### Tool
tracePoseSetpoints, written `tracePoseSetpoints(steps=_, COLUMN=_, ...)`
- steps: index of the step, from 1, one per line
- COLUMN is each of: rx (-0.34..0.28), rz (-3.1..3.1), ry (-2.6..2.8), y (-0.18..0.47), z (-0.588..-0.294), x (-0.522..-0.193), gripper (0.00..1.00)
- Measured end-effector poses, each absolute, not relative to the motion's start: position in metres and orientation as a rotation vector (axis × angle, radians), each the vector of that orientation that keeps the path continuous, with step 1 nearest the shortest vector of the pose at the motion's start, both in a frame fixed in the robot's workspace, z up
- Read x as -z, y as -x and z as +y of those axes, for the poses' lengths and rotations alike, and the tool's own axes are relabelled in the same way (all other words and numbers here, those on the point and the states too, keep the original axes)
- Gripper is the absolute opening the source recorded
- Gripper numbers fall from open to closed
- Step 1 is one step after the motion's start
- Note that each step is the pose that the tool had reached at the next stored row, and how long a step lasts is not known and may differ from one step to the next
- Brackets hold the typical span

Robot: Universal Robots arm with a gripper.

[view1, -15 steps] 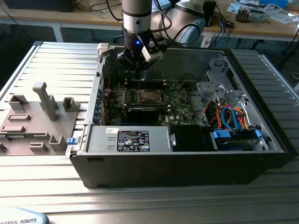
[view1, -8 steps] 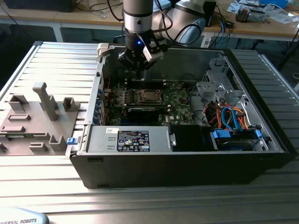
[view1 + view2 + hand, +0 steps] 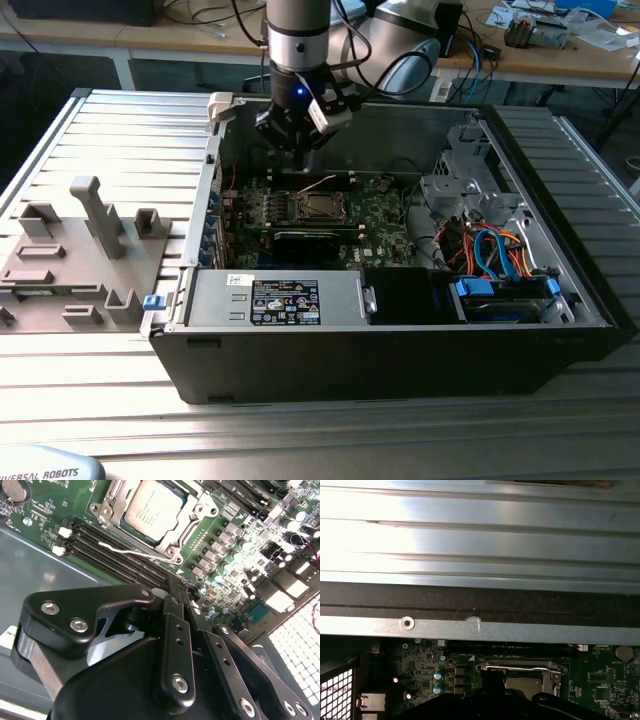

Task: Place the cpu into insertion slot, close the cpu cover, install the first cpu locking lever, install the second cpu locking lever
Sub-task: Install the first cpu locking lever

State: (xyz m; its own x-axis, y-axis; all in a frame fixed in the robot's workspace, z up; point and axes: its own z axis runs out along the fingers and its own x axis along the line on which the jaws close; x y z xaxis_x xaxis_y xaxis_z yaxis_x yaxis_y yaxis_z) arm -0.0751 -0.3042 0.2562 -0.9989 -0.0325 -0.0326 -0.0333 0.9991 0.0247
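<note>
Chip (image 3: 152, 511) is seated under closed cover (image 3: 112, 507); levers are not in hand. Gripper (image 3: 175, 587) is pinched together, nothing held; precise hooking required.

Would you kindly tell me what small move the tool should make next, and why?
Probably ease the tool down toward the locking lever: the cpu already sits under the cpu cover, and the shut, empty tool hangs just short of that lever.
</note>
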Motion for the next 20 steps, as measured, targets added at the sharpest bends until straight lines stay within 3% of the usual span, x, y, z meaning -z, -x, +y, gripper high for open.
tracePoseSetpoints(steps=20, rx=-0.039, rz=3.109, ry=0.051, y=0.062, z=-0.304, x=-0.256, gripper=0.11)
